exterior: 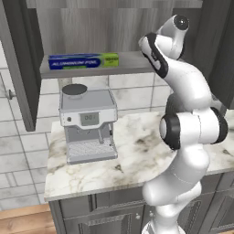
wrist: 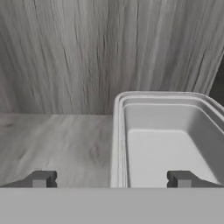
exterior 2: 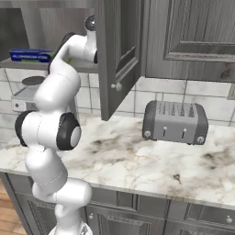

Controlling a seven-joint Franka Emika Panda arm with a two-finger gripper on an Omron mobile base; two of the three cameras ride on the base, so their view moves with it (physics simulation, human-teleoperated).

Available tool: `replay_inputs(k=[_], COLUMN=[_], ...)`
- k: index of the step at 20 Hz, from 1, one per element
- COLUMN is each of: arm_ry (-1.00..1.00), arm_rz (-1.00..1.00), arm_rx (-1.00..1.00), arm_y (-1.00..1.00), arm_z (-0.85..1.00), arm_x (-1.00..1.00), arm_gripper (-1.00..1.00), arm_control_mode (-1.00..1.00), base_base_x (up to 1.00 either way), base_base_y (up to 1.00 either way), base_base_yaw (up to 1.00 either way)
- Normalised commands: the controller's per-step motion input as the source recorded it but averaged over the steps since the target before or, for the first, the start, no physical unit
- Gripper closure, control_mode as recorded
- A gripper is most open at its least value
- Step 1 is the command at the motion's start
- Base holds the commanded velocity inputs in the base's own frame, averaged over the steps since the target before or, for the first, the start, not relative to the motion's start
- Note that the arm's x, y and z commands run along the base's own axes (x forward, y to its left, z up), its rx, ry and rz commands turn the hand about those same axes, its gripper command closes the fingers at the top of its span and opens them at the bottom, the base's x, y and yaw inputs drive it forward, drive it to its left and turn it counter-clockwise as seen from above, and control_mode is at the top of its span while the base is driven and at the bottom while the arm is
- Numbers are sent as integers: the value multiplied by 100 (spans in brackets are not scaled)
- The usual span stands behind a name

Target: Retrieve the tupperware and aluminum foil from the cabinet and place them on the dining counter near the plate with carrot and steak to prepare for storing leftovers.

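Tupperware (wrist: pixel 166 144) on cabinet (wrist: pixel 57 144) shelf; gripper (wrist: pixel 111 179) spread wide, straddling its left wall.

Grey-white tupperware (wrist: pixel 164 144) upright on cabinet (wrist: pixel 57 144) shelf; blue foil box (exterior: pixel 83 61) alongside.

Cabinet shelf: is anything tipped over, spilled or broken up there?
Nothing stands out. The aluminum foil box lies flat on the cabinet shelf. The tupperware sits upright and empty, with no cracks showing. The open claw straddles its near left wall.
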Motion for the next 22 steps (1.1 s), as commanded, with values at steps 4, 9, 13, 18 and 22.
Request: replay_inputs(k=[4,9,13,18,22], arm_ry=[10,11,13,9,0], arm_rz=[0,0,0,0,0], arm_rx=[-1,-1,0,0,0], arm_y=[-8,-5,0,0,0], arm_z=[-26,-31,-30,-20,-1], arm_x=[51,35,25,15,0], arm_gripper=[-100,-100,100,100,100], arm_control_mode=[-100,-100,-100,-100,-100], base_base_x=[0,0,0,0,0], base_base_y=[0,0,0,0,0], base_base_yaw=[0,0,0,0,0])
